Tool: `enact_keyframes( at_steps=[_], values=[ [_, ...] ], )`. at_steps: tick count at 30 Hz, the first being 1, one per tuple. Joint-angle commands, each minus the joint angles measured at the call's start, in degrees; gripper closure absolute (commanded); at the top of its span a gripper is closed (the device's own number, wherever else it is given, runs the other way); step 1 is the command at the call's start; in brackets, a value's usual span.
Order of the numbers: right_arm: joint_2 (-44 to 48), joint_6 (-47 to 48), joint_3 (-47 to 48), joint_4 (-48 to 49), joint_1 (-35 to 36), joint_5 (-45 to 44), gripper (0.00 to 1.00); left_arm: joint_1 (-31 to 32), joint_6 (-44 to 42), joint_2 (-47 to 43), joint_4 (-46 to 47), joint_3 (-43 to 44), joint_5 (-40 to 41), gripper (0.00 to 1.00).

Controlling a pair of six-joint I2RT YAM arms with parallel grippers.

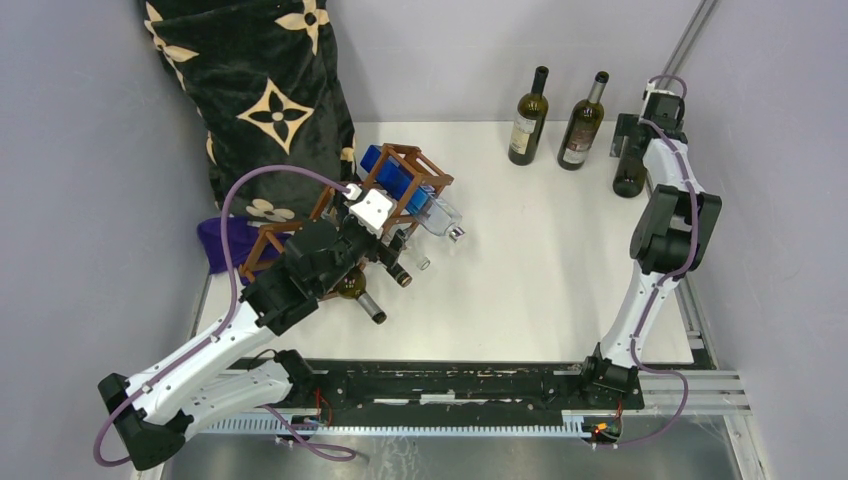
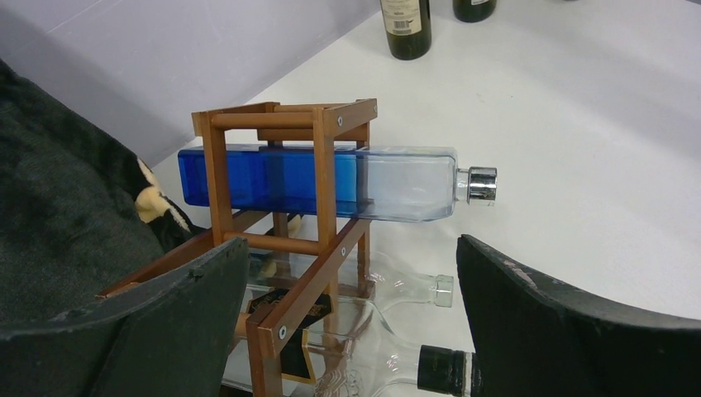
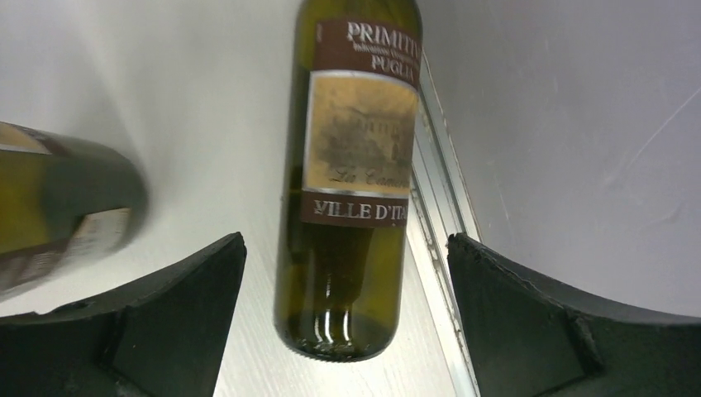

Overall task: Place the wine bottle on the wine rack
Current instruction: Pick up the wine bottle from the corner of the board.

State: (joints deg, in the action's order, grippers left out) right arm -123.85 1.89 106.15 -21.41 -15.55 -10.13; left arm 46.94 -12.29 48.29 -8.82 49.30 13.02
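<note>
My right gripper (image 3: 345, 244) has its two fingers spread wide, one on each side of the wine bottle (image 3: 355, 165), and neither pad touches the glass - nothing is held. My left gripper (image 2: 351, 248) is just as wide apart and holds nothing, hanging just in front of the wine rack (image 2: 325, 207) on the far-left part of the table (image 1: 520, 260).

The bottle I am after stands at the far right edge, close to the wall and the metal rail (image 3: 438, 207) that runs along it. It is well apart from the rack. I judge it heavy for its width, quite stiff, smooth enough to slip, and breakable if it tips against the rail. The paper label gives the best bite, so I would close across the body there - low enough to keep the weight from swinging.

Its neck is cut off in my wrist view and hidden behind my arm from above, and the dark green glass keeps me from telling how full it is. A second bottle (image 3: 58, 198) at my left is blurred. In the rack, a blue bottle (image 2: 273, 178) fills the top cell. The lower cells hold clear bottles, but which cells are free I cannot make out.
</note>
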Motion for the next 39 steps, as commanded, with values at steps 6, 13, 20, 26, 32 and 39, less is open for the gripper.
enact_keyframes(
  at_steps=[6,13,20,26,32,39],
  values=[
    [-5.51,-3.28,4.86,-4.45,-2.84,3.66,0.02,-0.27,-2.29,0.37,2.78,0.10,1.23,0.00],
    [-9.05,-3.97,6.75,-6.08,-2.83,5.47,0.06,-0.27,-2.48,0.49,2.57,0.10,1.15,0.00],
    [-11.10,-2.38,8.56,-6.42,-2.82,6.31,0.07,-0.27,-2.63,1.00,2.55,0.03,1.05,0.00],
    [-11.90,-2.37,9.52,-5.63,-2.87,7.13,0.13,-0.27,-2.60,1.36,2.56,0.09,0.99,0.00],
    [-10.43,-3.48,9.21,-5.52,-2.94,6.95,0.51,-0.27,-2.56,1.69,2.38,0.16,0.75,0.00],
    [-0.50,-10.07,-4.08,3.57,-3.01,9.18,0.90,-0.27,-2.39,1.37,2.27,0.32,-0.16,0.00]
  ],
)
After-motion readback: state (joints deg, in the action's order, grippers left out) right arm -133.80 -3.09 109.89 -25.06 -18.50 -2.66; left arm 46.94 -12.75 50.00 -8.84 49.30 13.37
